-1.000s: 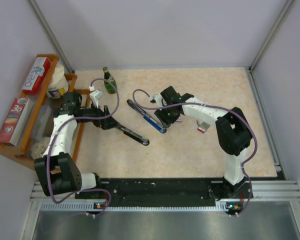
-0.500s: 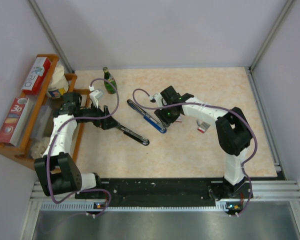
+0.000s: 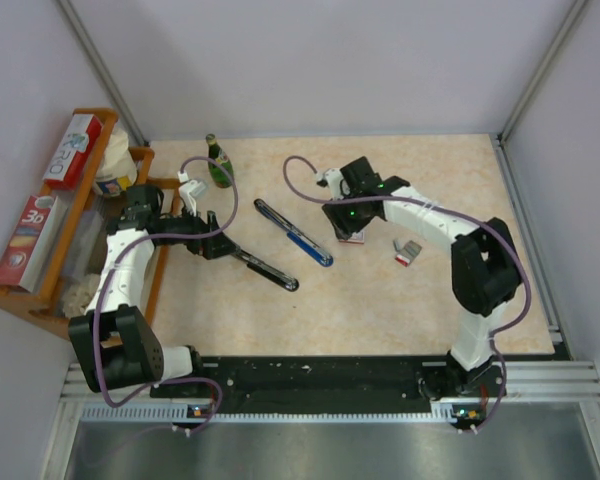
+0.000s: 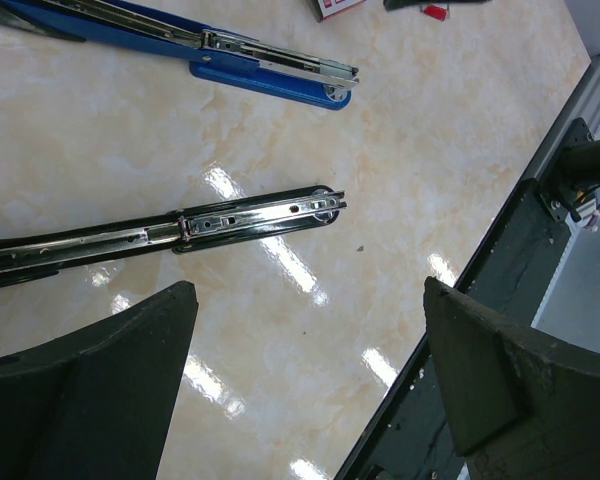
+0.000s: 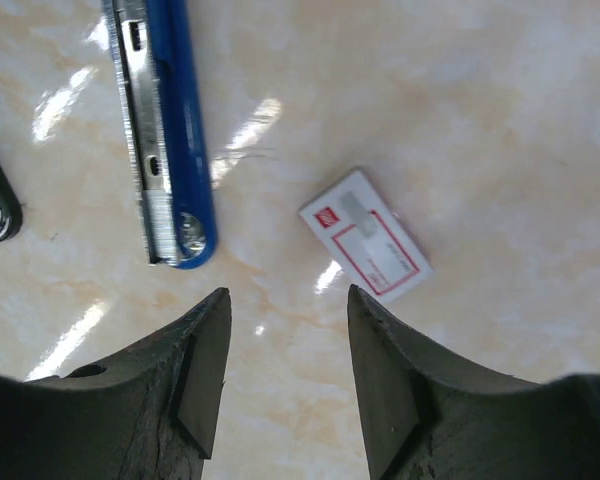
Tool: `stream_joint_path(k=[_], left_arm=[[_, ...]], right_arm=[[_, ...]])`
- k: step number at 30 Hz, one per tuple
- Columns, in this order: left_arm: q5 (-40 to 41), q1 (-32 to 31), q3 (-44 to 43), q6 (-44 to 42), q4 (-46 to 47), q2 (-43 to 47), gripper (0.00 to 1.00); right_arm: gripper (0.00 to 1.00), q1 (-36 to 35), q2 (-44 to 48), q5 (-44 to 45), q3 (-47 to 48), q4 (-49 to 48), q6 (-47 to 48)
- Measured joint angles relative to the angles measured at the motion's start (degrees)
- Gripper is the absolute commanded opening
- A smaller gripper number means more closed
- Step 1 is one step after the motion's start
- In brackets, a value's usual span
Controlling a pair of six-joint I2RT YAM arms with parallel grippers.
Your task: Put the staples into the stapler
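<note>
far left: wooden rack [image 3: 143, 152] at the counter's left edge, with cartons and a tub in it. small green bottle [image 3: 217, 160] stands upright at the back-left of the beige marbled counter [image 3: 380, 310].
left jaws: fully released, spread wide, nothing in them, well above the counter.
long black stapler [image 4: 230, 218] with a chrome staple channel lies flat just past their tips, channel up.
next right, a long blue stapler [image 3: 310, 247] also lies flat with its chrome channel exposed. it is apart from the black one and roughly parallel to it.
right jaws: part-way apart, grasping nothing, above bare counter between the blue stapler's end and the staples box.
staples: tiny flat white cardboard box [image 5: 365, 247] with a red label, flat on the counter, label up. it is just right of the blue stapler, not touching it.
small grey and red inner tray [image 3: 408, 252] sits further right, apart from the box.
</note>
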State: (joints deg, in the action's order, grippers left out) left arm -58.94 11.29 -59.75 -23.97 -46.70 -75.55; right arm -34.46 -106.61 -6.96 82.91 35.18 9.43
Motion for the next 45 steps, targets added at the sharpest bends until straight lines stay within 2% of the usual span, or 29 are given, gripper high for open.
stream_joint_path(k=[4, 9, 15, 27, 45], left_arm=[[0.0, 0.0, 0.0, 0.0, 0.0, 0.0, 0.99], [-0.1, 0.0, 0.0, 0.0, 0.0, 0.0, 0.99], [-0.2, 0.0, 0.0, 0.0, 0.0, 0.0, 0.99], [-0.2, 0.0, 0.0, 0.0, 0.0, 0.0, 0.99], [-0.2, 0.5, 0.0, -0.2, 0.0, 0.0, 0.99]], right_arm=[[0.49, 7.1, 3.4, -1.9, -0.5, -0.1, 0.4], [0.47, 16.4, 8.1, -2.2, -5.8, 0.2, 3.5], [0.42, 21.9, 8.6, -3.4, -8.7, 0.9, 4.3], [0.32, 23.1, 5.6, -6.3, -8.7, 0.9, 3.4], [0.25, 23.9, -0.5, -7.5, -8.7, 3.0, 2.5]])
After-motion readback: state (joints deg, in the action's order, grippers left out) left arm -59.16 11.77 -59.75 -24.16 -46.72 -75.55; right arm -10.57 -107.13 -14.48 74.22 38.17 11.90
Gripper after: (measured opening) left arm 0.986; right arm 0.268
